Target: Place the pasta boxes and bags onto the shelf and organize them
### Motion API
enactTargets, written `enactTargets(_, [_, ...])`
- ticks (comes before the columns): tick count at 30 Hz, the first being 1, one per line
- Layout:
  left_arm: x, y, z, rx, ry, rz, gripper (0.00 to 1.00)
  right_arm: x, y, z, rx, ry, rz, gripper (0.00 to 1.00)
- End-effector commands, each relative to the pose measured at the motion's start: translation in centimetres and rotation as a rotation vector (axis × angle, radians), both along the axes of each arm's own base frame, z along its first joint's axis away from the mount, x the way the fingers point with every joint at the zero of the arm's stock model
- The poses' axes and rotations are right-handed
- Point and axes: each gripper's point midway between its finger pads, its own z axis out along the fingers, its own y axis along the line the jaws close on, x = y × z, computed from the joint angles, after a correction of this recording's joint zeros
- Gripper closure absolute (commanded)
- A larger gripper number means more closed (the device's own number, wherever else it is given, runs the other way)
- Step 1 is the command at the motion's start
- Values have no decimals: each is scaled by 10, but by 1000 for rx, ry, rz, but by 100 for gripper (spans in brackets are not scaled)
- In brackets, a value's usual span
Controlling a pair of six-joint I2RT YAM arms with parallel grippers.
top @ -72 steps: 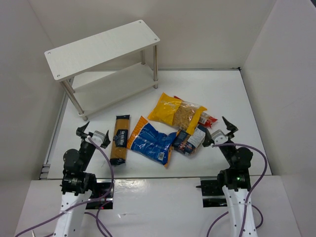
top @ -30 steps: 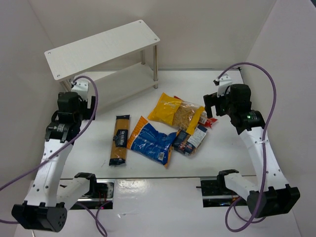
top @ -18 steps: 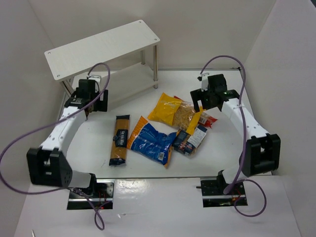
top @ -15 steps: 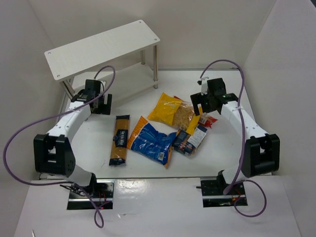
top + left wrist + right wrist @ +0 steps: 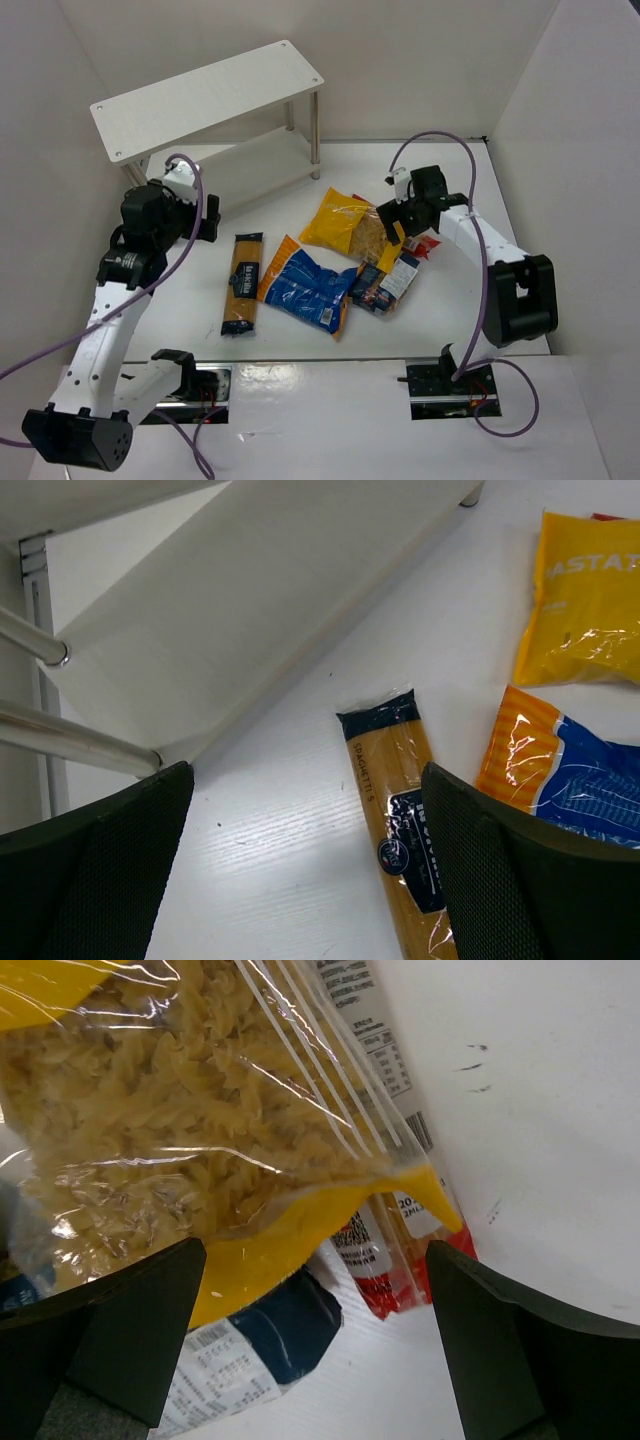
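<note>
Pasta packages (image 5: 308,285): all five lay mid-frame on the table (image 5: 450,180); none on shelf (image 5: 210,95) at upper left; every placement left to do; left gripper (image 5: 310,830) apart, empty, near spaghetti packet (image 5: 400,810); right gripper (image 5: 315,1330) apart, empty, over yellow bag (image 5: 180,1140).

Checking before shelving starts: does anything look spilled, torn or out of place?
Nothing looks spilled or torn. Only the pile is untidy: the yellow bag lies askew over the slim red packet and the dark blue box, while the spaghetti packet lies flat, apart.
</note>
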Motion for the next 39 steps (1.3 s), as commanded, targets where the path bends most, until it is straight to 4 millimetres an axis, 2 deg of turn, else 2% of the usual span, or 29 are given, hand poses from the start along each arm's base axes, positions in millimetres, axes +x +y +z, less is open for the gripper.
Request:
enactTargets(1, [7, -10, -9, 8, 3, -72, 0, 16, 13, -3, 4, -34, 99, 0])
enactTargets(6, [9, -9, -14, 13, 18, -64, 0, 26, 31, -10, 62, -28, 185, 0])
enactTargets(9, [8, -9, -18, 14, 27, -64, 0, 31, 37, -23, 74, -13, 220, 0])
enactTargets(12, [8, -9, -18, 14, 27, -64, 0, 37, 38, -22, 71, -28, 228, 0])
enactTargets(15, [8, -9, -18, 14, 27, -64, 0, 48, 34, 1, 53, -116, 209, 0])
enactTargets(17, [8, -10, -18, 17, 26, -78, 0, 54, 36, 28, 62, -205, 210, 0])
enactTargets(19, [9, -12, -20, 13, 35, -87, 0, 52, 35, 39, 65, -238, 211, 0])
enactTargets(24, [9, -15, -23, 13, 43, -109, 0, 55, 25, 46, 142, -244, 182, 0])
enactTargets(29, [8, -19, -27, 12, 50, -133, 0, 56, 0, 24, 349, -111, 165, 0])
enactTargets(31, [6, -20, -29, 17, 57, -146, 0, 55, -8, 1, 386, -38, 143, 0])
enactTargets(32, [6, -21, -29, 13, 57, -154, 0, 54, -8, -2, 411, -16, 146, 0])
enactTargets(33, [6, -21, -29, 13, 57, -154, 0, 53, -6, -15, 423, 14, 154, 0])
enactTargets(34, [5, -23, -28, 9, 57, -162, 0, 55, -7, -15, 446, 15, 158, 0])
enactTargets(36, [5, -24, -28, 14, 55, -176, 0, 50, -6, -28, 480, 64, 163, 0])
enactTargets(38, [4, -24, -30, 14, 64, -176, 0, 53, 1, -24, 522, 71, 189, 0])
enactTargets(39, [4, -24, -30, 14, 64, -176, 0, 52, 3, -31, 535, 87, 200, 0])
